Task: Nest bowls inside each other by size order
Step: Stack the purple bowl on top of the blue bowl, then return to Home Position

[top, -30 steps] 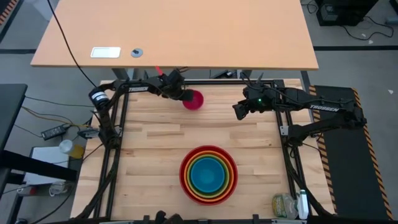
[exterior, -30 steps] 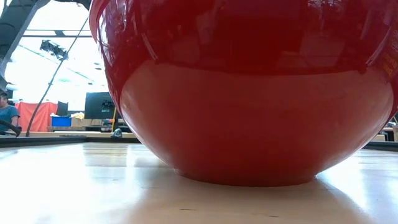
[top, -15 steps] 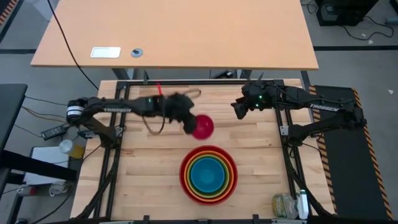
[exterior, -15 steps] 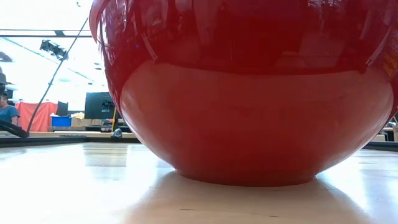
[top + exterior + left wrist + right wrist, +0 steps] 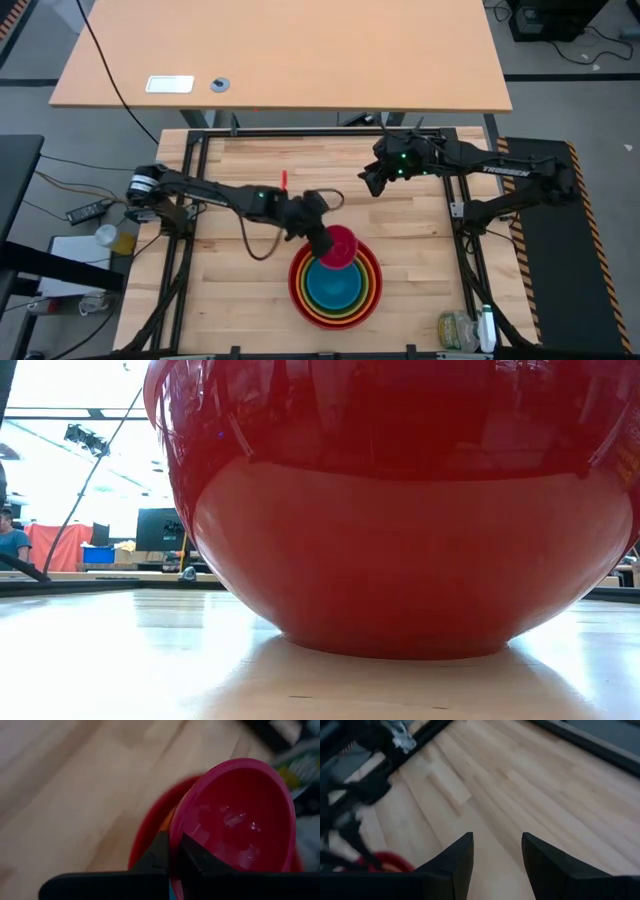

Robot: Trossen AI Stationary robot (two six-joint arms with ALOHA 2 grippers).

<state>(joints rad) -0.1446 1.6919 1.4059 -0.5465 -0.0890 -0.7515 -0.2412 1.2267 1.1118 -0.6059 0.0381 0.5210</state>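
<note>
A nest of red [image 5: 372,293], orange, lime green and blue [image 5: 333,287] bowls stands on the table near its front edge; the red bowl's wall [image 5: 400,540] fills the low view. My left gripper [image 5: 322,243] is shut on the magenta pink bowl [image 5: 341,246], above the nest's far-left rim. My right gripper [image 5: 496,851] is open and empty over the table's far right part [image 5: 372,180]. My left gripper pinches the pink bowl's rim [image 5: 174,840] between its two fingers, one finger [image 5: 196,860] inside the bowl and one [image 5: 158,851] outside. The fingers come from the table's left, slanting down. The bowl is lifted clear and tilted above the nest.
A black frame [image 5: 190,180] runs along the table's left, right and far edges. A bottle and packet [image 5: 462,330] lie at the near right corner. A larger desk [image 5: 280,60] stands beyond the far edge. Bare wood lies left of the nest.
My left gripper has carried the pink bowl from the table's far side toward the near edge and to the right, as far as the nest's far-left rim. My right gripper has drifted slightly left.
</note>
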